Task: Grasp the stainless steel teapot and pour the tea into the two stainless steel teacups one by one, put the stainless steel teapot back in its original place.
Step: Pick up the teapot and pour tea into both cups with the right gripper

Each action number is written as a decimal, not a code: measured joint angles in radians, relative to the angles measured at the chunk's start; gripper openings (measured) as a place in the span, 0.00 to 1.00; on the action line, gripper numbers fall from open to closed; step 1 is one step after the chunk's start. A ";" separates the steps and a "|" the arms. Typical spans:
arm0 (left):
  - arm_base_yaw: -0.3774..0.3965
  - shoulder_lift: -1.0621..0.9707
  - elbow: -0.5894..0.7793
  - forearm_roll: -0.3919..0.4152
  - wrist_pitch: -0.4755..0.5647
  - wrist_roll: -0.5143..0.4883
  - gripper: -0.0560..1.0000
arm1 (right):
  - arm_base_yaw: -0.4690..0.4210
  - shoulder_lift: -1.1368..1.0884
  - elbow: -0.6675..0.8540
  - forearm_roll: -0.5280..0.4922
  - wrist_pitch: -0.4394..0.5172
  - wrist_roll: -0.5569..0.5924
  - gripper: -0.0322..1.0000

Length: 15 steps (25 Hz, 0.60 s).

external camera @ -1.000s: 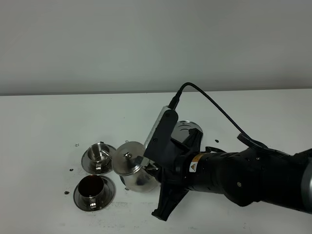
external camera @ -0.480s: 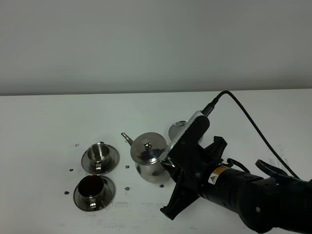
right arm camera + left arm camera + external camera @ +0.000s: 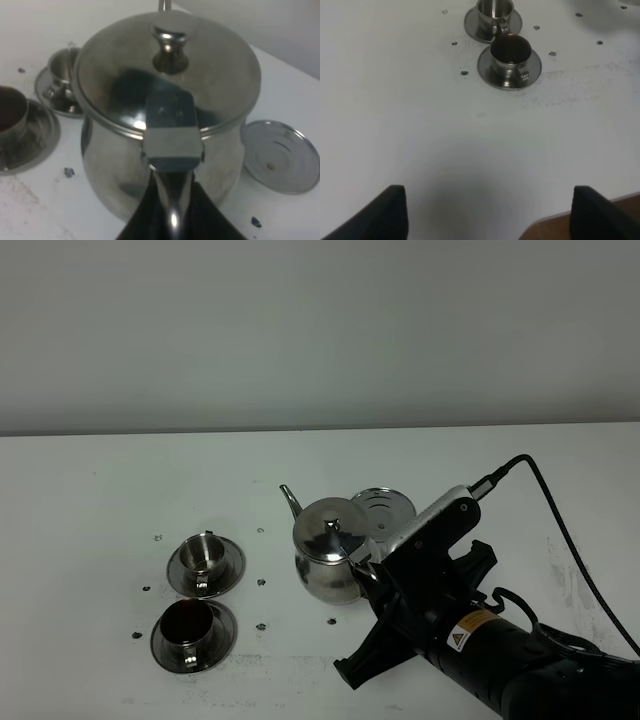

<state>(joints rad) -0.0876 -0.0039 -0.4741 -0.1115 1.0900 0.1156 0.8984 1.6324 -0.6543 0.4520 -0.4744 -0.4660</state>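
Left end effector (image 3: 492, 207): jaws apart, empty. Far teacup (image 3: 205, 558) and near teacup (image 3: 190, 630), which has dark tea in it, sit at 8–9 o'clock of the teapot (image 3: 328, 558). Looks like the return leg: carry the teapot level to the coaster (image 3: 385, 512) just beside it at 1 o'clock and centre the base before release. Right end effector (image 3: 364, 566) is clamped on the handle. Pot is shiny steel, upright, lid on, spout at 11 o'clock.

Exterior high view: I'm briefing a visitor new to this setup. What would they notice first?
The shiny teapot stands out mid-table, its handle clamped in the right gripper of the big black arm, beside the round coaster. Left of it sit two small cups: the farther cup and the nearer cup, which holds dark liquid.
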 joint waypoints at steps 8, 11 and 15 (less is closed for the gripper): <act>0.000 0.000 0.000 0.000 0.000 0.000 0.68 | 0.029 0.018 0.005 -0.080 -0.007 0.020 0.08; 0.000 0.000 0.000 0.000 0.000 0.000 0.68 | 0.030 0.046 0.005 -0.147 -0.005 0.074 0.08; 0.000 0.000 0.000 0.000 0.000 0.000 0.68 | 0.030 0.076 0.005 -0.197 -0.034 0.163 0.08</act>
<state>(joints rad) -0.0876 -0.0039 -0.4741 -0.1115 1.0900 0.1156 0.9282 1.7084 -0.6492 0.2550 -0.5084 -0.3029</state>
